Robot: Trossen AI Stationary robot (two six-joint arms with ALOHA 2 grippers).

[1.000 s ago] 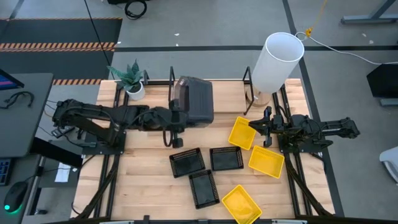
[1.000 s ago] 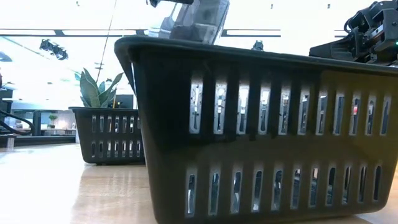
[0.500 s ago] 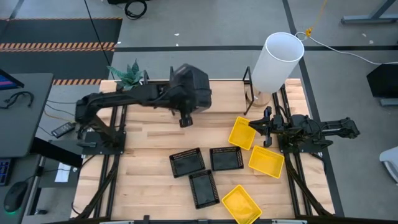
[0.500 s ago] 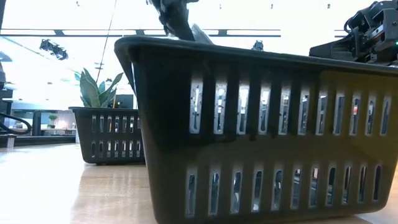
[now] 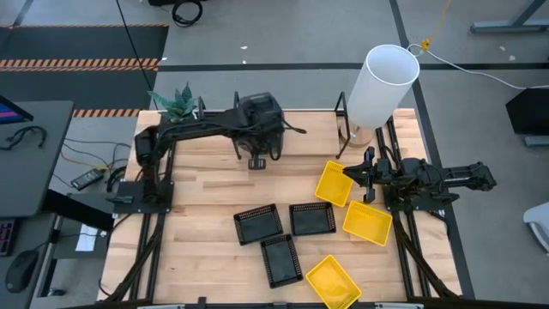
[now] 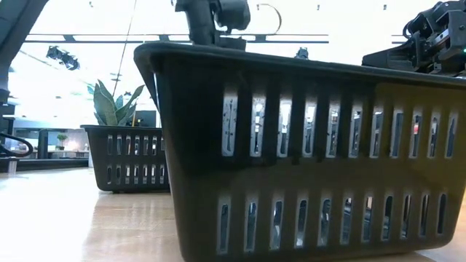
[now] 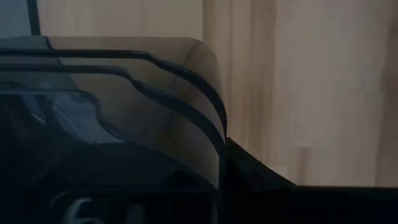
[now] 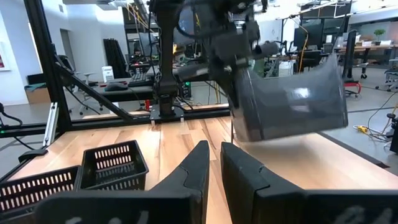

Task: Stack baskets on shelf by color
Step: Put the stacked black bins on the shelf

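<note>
Clearly the left gripper clasps a grey basket by its rim at six o'clock. It looks light and stiff, so a rim hold suits; the right gripper waits nearly closed, empty

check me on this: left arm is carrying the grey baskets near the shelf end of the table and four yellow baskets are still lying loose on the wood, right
Not quite: the high view shows three yellow baskets loose on the table, not four. The rest holds: the left gripper carries the grey baskets at the far side.

No readable text, labels, brands, numbers or signs anywhere.
</note>
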